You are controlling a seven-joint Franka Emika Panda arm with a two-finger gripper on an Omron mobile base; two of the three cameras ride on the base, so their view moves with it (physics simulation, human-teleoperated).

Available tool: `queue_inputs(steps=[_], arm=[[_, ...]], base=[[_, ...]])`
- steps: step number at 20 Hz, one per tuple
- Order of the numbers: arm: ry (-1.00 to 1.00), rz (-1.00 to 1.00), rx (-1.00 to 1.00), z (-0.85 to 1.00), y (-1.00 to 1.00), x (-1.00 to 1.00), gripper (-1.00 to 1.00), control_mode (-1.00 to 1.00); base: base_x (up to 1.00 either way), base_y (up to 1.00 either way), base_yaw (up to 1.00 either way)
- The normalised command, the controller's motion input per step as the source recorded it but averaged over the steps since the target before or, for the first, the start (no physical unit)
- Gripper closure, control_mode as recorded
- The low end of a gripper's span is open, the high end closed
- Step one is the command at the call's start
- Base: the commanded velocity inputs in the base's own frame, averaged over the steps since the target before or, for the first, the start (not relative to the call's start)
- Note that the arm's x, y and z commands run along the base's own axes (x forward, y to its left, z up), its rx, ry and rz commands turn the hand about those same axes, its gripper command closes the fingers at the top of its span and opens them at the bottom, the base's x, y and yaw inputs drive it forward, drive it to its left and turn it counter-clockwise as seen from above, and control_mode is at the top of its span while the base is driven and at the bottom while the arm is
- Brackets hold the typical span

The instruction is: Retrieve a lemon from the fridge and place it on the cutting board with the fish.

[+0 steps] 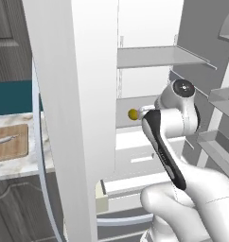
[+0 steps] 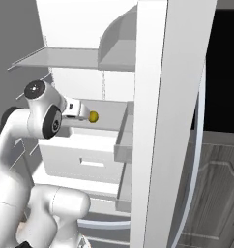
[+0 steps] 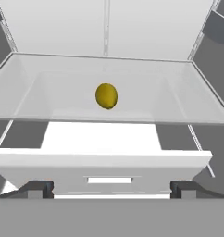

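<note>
We should drive the gripper [image 3: 109, 187], its jaws spread wide, straight ahead along the fridge's glass shelf [image 3: 53, 99] until the fingertips [image 3: 39, 187] bracket the lemon [image 3: 106, 96], then pinch gently

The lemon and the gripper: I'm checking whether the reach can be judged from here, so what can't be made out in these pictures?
- Gripper: in the hand view the bottom edge cuts off all but the finger tips, spread wide.
- Gap from gripper to lemon: both base views have the fingers beside the lemon, but the depth is hard to judge.
- Fish on the cutting board: too small in the left base view for detail.
- Fridge top: cut off by the frame.
</note>
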Motion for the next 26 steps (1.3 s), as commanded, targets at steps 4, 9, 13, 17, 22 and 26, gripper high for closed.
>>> queue_inputs(steps=[4, 9, 13, 17, 22, 26], arm=[[-0.03, 0.00, 0.00, -0.20, 0.25, 0.54, -1.00, -1.00], [0.00, 0.00, 0.00, -0.12, -0.04, 0.11, -1.00, -1.00], [0.00, 0.00, 0.02, -0.10, -0.12, 0.23, -1.00, -1.00], [0.00, 0.00, 0.04, -0.20, -0.11, 0.42, -1.00, -1.00], [0.00, 0.00, 0.02, -0.16, -0.02, 0.48, -1.00, -1.00], [0.00, 0.00, 0.00, 0.00, 0.00, 0.45, -1.00, -1.00]], base=[[0.00, 0.00, 0.00], [0.00, 0.00, 0.00], [0.00, 0.00, 0.00], [0.00, 0.00, 0.00], [0.00, 0.00, 0.00], [0.00, 0.00, 0.00]])
